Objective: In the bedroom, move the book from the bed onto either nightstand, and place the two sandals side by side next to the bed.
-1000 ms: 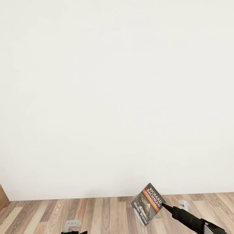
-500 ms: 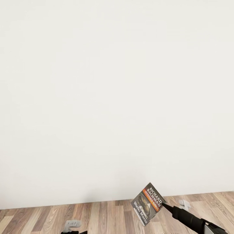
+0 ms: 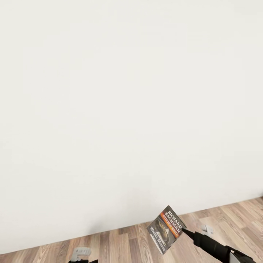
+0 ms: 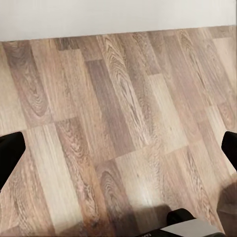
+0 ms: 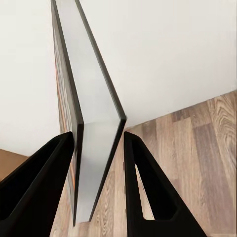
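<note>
Right gripper (image 5: 98,148): closed on the book (image 3: 165,228), one black finger (image 5: 34,182) pressed to each cover.
Book: held edge-on and tilted, above the wood-plank floor (image 3: 233,219), in front of the white wall (image 3: 128,109).
Left gripper (image 4: 118,153): fingers spread wide, nothing between them, wood floor below.

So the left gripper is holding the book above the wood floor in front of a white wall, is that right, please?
Not quite: the right gripper holds the book, not the left. The right wrist view shows its two black fingers closed on the book's edge, and the head view shows the book at the tip of the right arm. The left gripper is open over the wood floor. The white wall is as you say.
</note>
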